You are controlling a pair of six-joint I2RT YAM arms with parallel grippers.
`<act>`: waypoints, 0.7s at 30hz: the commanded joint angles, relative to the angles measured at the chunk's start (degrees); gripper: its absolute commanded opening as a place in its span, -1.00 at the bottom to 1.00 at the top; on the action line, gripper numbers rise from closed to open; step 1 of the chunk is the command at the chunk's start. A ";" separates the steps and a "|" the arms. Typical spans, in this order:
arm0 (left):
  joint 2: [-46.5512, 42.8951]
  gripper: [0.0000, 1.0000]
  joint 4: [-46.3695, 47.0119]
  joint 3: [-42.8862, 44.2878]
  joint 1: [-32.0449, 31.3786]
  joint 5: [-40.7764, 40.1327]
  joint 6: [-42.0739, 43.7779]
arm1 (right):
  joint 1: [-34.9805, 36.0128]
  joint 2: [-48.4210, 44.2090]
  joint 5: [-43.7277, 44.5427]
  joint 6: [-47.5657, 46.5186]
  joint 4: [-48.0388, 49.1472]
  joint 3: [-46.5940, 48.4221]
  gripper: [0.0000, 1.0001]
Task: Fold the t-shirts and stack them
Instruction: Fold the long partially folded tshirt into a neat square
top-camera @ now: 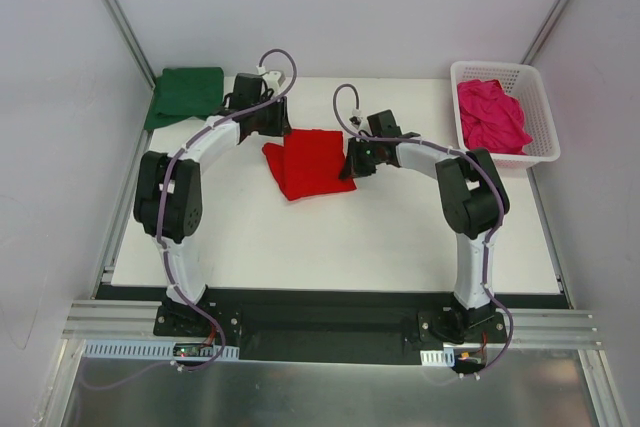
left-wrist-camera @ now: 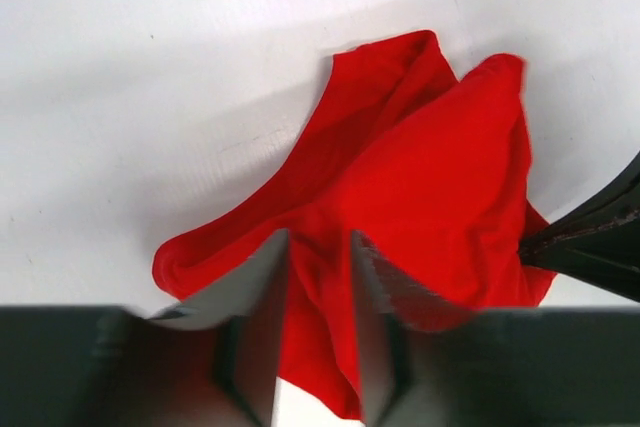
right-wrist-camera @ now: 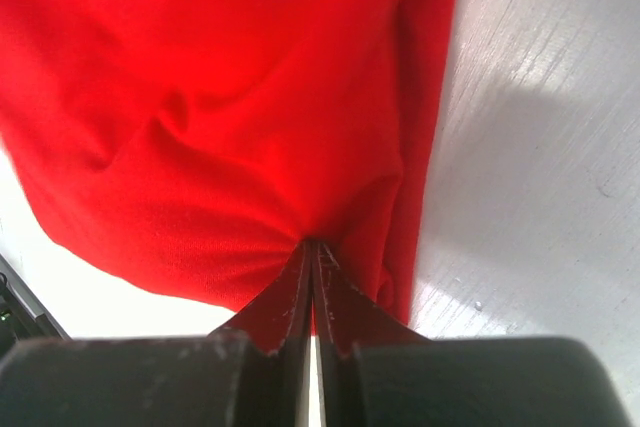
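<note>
Landmark: we place everything against the red t-shirt [top-camera: 308, 162], which lies partly folded on the white table [top-camera: 330, 237]; in the top view it sits between the two arms

Red t-shirt: we see it bunched and creased in both wrist views [left-wrist-camera: 430, 187] [right-wrist-camera: 220, 107]; one rounded edge trails out over the table

Left gripper [top-camera: 278, 125]: at the shirt's far left corner; the jaws stand narrow [left-wrist-camera: 320, 244]; we see red cloth through the gap, lying below the jaws, so we read it as holding nothing

Right gripper [top-camera: 352, 162]: at the shirt's right edge; pinched tight [right-wrist-camera: 312, 247], its tips all but meeting, with the cloth puckering into them

Green t-shirt [top-camera: 185, 95]: well apart from the red one, to its far left, on the table's corner; no gripper touches it

Pink t-shirt [top-camera: 492, 115]: well apart to the red one's right, crumpled inside the white lattice basket [top-camera: 500, 68]
</note>
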 commanded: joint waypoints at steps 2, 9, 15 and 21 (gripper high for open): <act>-1.78 0.35 -0.20 -0.47 1.12 -2.47 0.00 | 0.65 -0.46 2.19 -1.57 -2.71 -2.21 -0.97; -6.34 0.99 -0.29 -0.73 1.12 -1.94 -0.88 | 0.82 -5.72 3.15 -2.27 -3.24 -3.96 -0.25; -15.74 0.99 -0.81 -2.13 1.12 0.77 -1.14 | 0.65 -19.25 8.60 -3.24 -5.87 -6.43 -0.02; -16.38 0.98 -1.34 1.37 1.03 16.41 -5.79 | 0.47 -30.58 13.96 -3.24 -8.86 -8.88 0.04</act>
